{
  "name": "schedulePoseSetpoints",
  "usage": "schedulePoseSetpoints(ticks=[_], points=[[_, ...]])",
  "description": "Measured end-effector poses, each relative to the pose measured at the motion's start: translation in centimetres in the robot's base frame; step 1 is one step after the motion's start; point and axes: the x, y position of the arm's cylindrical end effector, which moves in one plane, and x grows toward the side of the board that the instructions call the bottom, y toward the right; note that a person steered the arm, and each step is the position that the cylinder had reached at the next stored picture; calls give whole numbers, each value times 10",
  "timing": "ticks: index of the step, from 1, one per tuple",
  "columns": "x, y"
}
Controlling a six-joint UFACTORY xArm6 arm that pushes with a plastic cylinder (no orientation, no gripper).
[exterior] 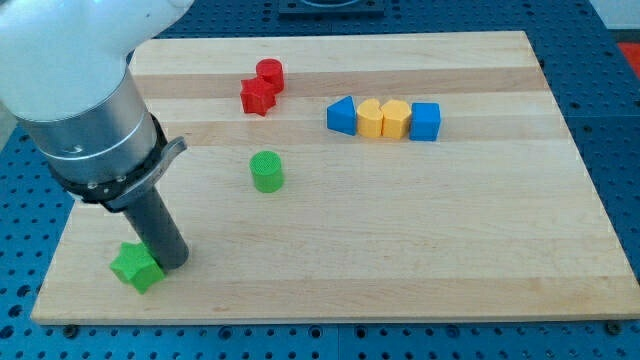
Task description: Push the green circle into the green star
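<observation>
The green circle [267,171] stands on the wooden board [400,240], left of its middle. The green star [136,267] lies near the board's bottom left corner. My tip [173,263] is at the lower end of the dark rod, right beside the green star on its right, touching or nearly touching it. The green circle is well up and to the right of my tip, apart from the star.
A red circle [269,73] and a red star [257,96] sit together near the top. A row to the right holds a blue triangle [342,116], two yellow blocks [371,118] [396,118] and a blue cube [425,121]. The arm's grey body [90,110] covers the board's left edge.
</observation>
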Motion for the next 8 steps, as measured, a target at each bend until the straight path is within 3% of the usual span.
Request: schedulePoseSetpoints(ticks=[2,5,6,7,8], points=[[-12,6],[-154,8],[-174,43],[-175,68],[-143,92]])
